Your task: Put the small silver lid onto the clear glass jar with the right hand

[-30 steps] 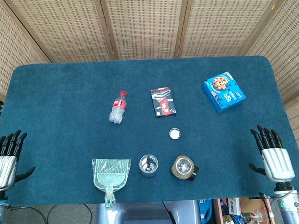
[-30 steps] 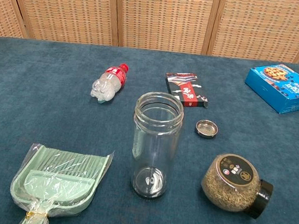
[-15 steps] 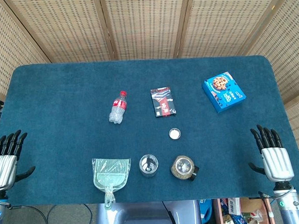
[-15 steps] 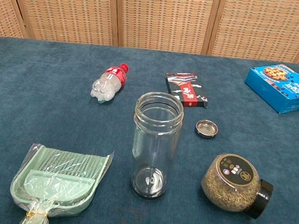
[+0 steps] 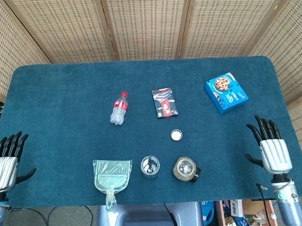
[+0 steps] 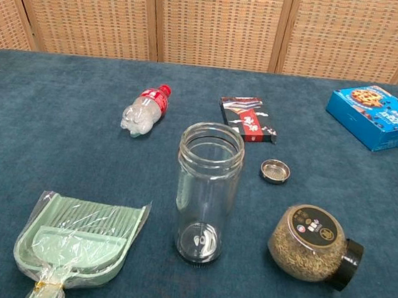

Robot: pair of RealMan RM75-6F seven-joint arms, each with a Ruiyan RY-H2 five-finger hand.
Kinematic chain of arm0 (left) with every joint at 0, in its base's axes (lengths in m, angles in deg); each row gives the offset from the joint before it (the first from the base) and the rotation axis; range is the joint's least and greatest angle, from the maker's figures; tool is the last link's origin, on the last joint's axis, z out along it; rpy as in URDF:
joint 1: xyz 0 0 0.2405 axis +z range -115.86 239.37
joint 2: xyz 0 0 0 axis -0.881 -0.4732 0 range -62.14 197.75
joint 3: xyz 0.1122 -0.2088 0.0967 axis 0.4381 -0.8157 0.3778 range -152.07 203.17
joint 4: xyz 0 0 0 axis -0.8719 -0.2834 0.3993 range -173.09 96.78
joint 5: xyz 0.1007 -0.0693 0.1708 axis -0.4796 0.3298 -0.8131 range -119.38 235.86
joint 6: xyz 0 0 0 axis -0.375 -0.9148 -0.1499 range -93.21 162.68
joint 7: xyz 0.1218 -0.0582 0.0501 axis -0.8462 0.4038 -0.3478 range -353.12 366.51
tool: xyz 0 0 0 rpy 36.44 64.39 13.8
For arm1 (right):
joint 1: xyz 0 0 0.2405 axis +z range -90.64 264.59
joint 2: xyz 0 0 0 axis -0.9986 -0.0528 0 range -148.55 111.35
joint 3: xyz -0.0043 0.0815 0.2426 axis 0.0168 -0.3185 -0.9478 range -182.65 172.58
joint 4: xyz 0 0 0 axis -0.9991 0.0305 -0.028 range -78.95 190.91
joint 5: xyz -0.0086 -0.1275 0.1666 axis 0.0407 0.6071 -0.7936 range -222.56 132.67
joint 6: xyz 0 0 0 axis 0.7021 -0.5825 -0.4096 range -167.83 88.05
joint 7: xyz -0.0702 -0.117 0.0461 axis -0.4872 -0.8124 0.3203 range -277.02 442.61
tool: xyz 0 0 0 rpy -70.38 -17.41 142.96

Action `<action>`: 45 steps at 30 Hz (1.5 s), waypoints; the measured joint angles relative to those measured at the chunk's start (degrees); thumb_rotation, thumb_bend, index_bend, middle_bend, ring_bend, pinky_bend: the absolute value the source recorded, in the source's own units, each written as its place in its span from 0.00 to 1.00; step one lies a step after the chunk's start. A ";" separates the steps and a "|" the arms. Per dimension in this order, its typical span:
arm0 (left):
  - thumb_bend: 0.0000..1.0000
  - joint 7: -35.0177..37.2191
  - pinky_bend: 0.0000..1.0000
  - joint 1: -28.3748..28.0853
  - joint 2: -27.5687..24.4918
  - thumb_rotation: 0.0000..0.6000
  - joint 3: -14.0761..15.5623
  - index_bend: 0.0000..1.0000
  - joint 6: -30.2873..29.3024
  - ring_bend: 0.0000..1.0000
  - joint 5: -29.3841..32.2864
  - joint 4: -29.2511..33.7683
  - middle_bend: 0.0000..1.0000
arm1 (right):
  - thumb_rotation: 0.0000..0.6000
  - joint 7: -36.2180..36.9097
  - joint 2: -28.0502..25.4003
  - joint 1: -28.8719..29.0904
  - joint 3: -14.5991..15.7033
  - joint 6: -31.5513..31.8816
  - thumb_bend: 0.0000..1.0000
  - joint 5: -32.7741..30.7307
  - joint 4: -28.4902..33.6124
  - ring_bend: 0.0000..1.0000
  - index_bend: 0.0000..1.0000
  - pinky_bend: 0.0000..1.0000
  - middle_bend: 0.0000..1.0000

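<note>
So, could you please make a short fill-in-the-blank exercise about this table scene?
1. The clear glass jar stands upright with no ___ on it.
2. The small silver lid lies on the ___ table cloth, apart from the jar.
3. The right hand holds ___.
4. The cookie box is ___ in colour.

Missing words: lid; blue; nothing; blue

Table: a blue carpet-like cover [image 5: 65,96] spreads edge to edge, corners rounded.
Backdrop: at 12 o'clock, a woven rattan folding screen [image 5: 147,23] with wooden frames.
Floor: grey at 6 o'clock.
Light: even, soft, no hard shadows.
</note>
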 measured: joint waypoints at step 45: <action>0.19 2.07 0.00 -1.08 0.13 1.00 -0.05 0.00 2.15 0.00 0.74 -1.13 0.00 | 1.00 -15.36 16.72 24.17 -5.56 -22.24 0.39 -17.40 -7.28 0.00 0.48 0.27 0.17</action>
